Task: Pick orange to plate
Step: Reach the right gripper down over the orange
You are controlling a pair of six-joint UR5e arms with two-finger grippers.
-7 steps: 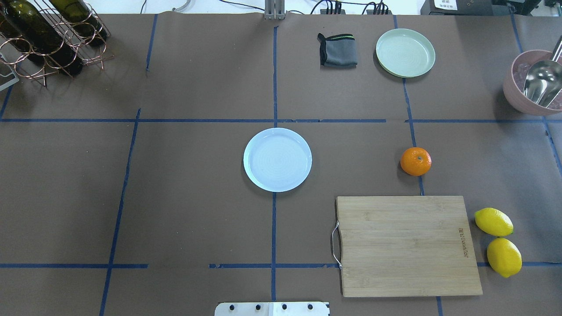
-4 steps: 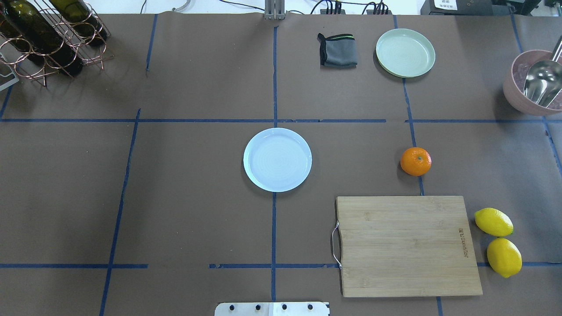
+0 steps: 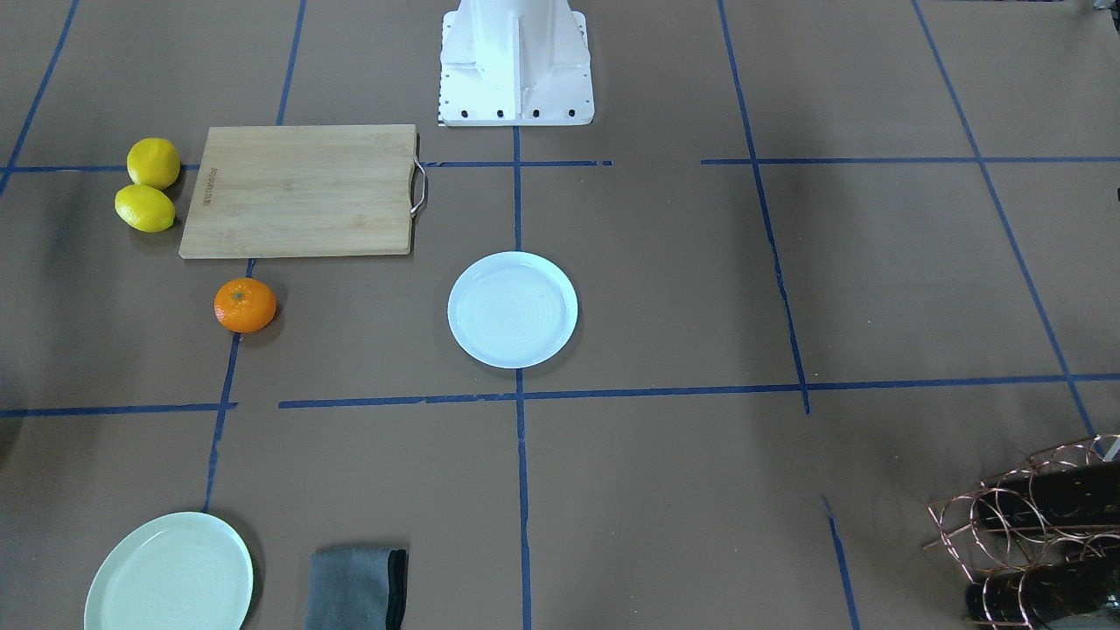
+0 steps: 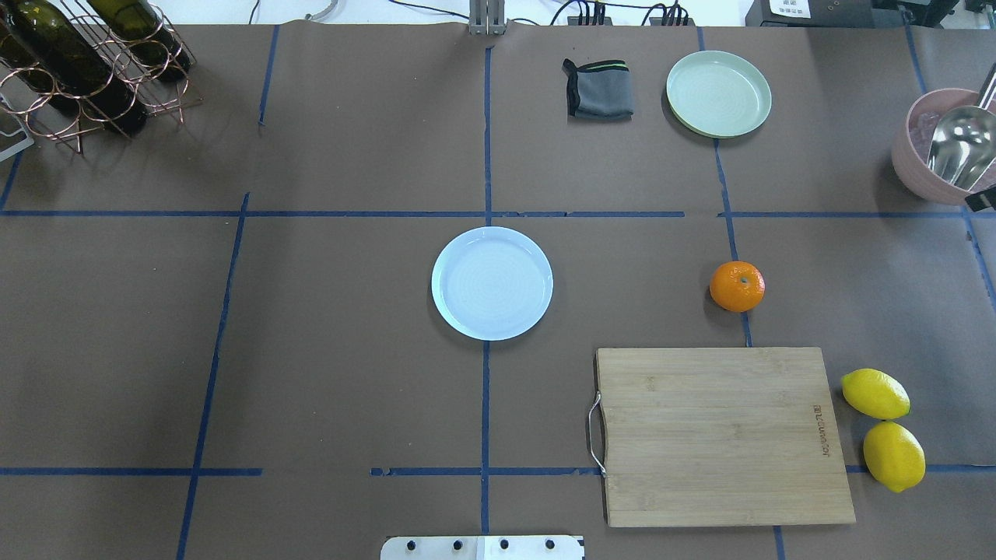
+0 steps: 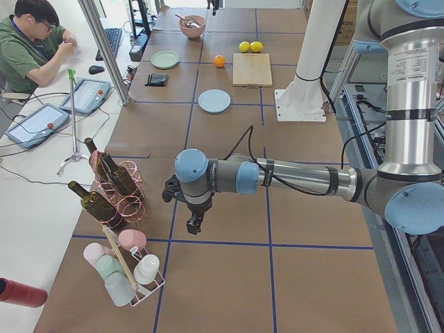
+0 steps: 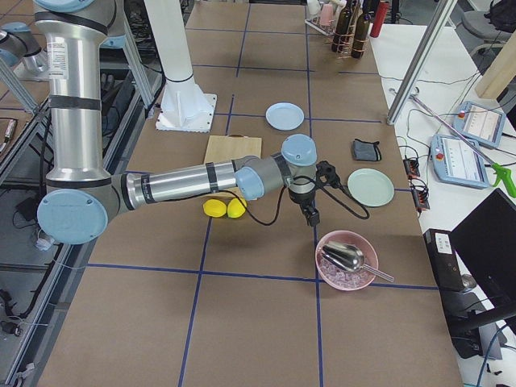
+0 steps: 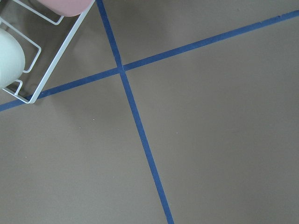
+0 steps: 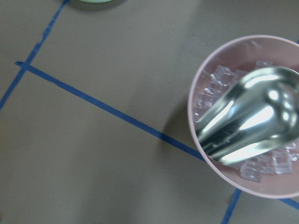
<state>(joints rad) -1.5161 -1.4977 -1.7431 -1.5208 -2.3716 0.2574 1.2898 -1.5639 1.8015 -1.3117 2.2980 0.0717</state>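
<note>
- The orange [image 4: 736,286] sits on the brown paper surface [image 4: 311,311], on a strip of blue tape, just beyond the far edge of the cutting board [image 4: 720,435] and not touching it.
- The plate [image 4: 492,282] lies bare at the middle of the surface, well apart from the orange, which is on the robot's right of it, straight out from the robot's white base [image 3: 516,61].
- Two lemons [image 4: 875,393] [image 4: 893,456] lie side by side just off the board's right end.
- Along the far edge lie a folded grey cloth [image 4: 599,89] and a pale green plate [image 4: 718,93]. At the right edge a pink bowl [image 4: 922,167] holds ice cubes and a metal scoop [image 4: 961,148].
- A copper wire rack [image 4: 85,62] with dark bottles stands in the far left corner.
- In the left side view a person [image 5: 31,48] sits at a white desk across the surface.
- Against the overhead picture half a second back, a small dark piece [image 4: 980,200] now pokes in at the right edge below the bowl. The orange and the plate lie as before.
- The right arm [image 6: 185,181] stretches low and level, its wrist bent down just beside the bowl. The right jaws are open.
- The left arm [image 5: 298,179] reaches level towards a white cup rack [image 5: 128,274], its wrist pointing down over a tape line. The left jaws are open too.
</note>
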